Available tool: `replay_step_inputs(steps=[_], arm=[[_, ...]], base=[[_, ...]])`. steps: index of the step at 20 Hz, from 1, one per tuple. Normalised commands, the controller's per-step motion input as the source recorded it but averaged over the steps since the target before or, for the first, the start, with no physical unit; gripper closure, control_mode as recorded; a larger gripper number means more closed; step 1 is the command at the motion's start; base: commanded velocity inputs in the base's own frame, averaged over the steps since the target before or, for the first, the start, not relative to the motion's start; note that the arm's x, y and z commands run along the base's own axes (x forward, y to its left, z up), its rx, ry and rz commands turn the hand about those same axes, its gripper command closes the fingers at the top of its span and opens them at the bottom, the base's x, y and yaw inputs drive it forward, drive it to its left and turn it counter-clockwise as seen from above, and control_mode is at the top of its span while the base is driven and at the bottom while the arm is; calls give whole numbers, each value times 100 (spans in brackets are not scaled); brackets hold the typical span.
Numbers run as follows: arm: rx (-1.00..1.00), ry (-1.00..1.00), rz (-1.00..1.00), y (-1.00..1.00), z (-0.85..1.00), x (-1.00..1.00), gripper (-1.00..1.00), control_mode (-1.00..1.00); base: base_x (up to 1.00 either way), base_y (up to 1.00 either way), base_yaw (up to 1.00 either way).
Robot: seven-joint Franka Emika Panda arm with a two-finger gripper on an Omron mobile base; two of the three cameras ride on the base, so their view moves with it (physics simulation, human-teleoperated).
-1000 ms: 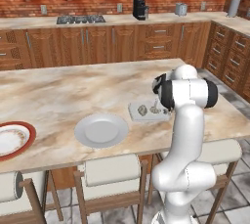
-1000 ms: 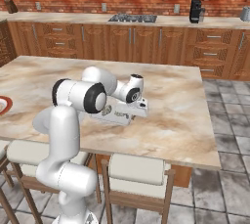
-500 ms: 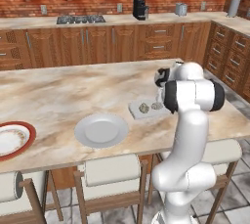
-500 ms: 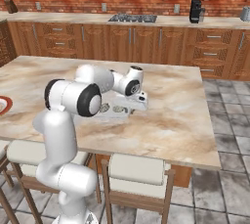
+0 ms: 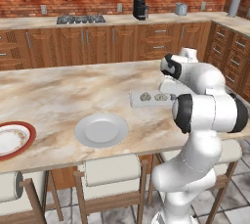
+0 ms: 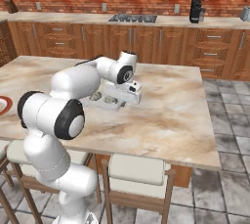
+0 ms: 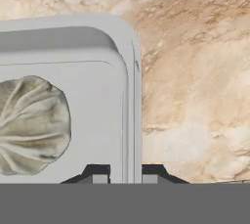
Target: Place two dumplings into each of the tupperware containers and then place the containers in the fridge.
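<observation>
2 pleated beige dumplings (image 5: 153, 97) in pale tray (image 5: 134, 100)

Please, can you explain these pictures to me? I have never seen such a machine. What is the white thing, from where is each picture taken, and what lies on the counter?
The white thing is a robot arm on a driving base, in a rendered kitchen. Two pictures come from cameras on the base, behind the arm to its left and right. The third comes from a camera on the hand and looks along the gripper.

On the marble counter lie a pale container with two dumplings in it, a round grey plate and a red-rimmed plate.

In the hand view, the two dark fingertips stand on either side of the container's rim, one inside and one outside, with a dumpling close by. Whether they already press the rim, I cannot tell.
</observation>
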Motion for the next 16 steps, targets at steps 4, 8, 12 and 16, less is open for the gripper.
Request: replay_step_inputs(steps=[4,8,12,16], arm=[[0,-2,-58,41,25,-100,100,-100],[-8,-3,-65,75,0,-56,100,-100],[-9,0,-67,62,17,-26,100,-100],[-4,5,-64,28,57,-34,100,-100]], base=[[0,0,0],[0,0,0],[0,0,0],[0,0,0]])
